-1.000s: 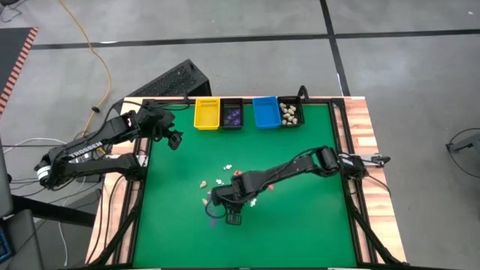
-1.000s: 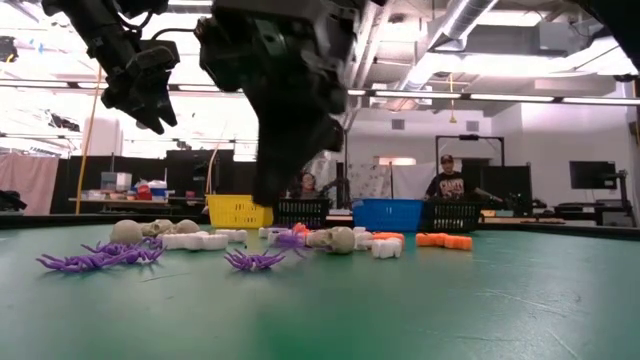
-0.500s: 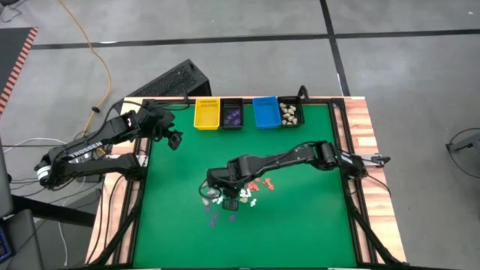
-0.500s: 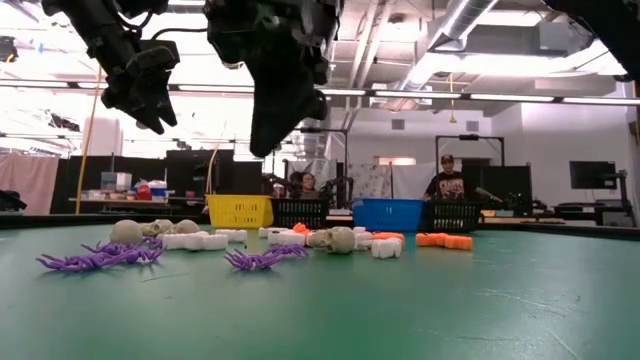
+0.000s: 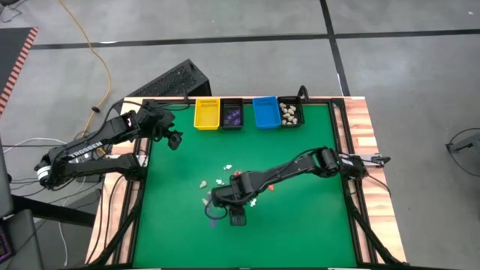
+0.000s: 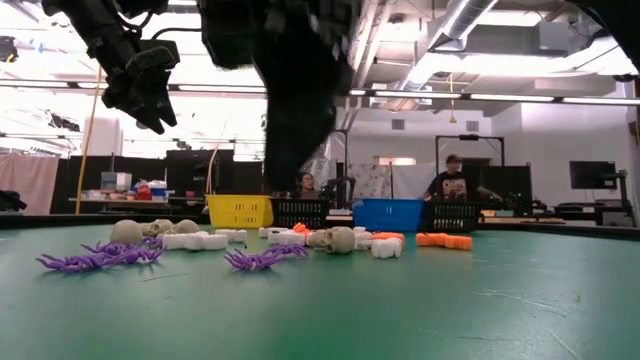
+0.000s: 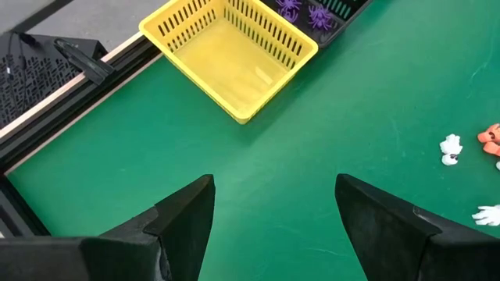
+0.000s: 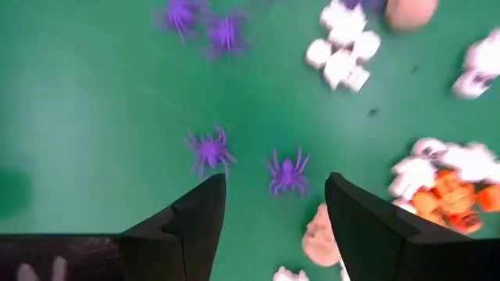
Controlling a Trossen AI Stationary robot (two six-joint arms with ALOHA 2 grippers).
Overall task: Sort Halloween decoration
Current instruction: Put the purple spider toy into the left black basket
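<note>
From above I see my right gripper (image 5: 235, 218) low over the middle of the green table (image 5: 300, 225), at the near edge of the scattered Halloween decoration (image 5: 225, 182). Only its wrist camera shows the state: the two dark fingers (image 8: 195, 222) stand wide apart with nothing between them, two purple spiders (image 8: 208, 148) just ahead on the mat, white pieces (image 8: 341, 56) and an orange cluster (image 8: 453, 195) off to one side, and a beige skull (image 8: 319, 240) beside one finger.

The low view adds what the top view hides: the pieces lie in a row across the table, purple spiders, skulls, white and orange bits, with two people in the room behind.

My left gripper (image 5: 174, 139) waits raised near the far left corner; its wrist view shows the fingers (image 7: 183, 226) spread wide and empty, facing the yellow bin (image 7: 229, 55), and purple spiders already in the black bin (image 5: 232, 114) beside it. The high view also shows beige pieces in the far-right bin (image 5: 289, 113)
</note>
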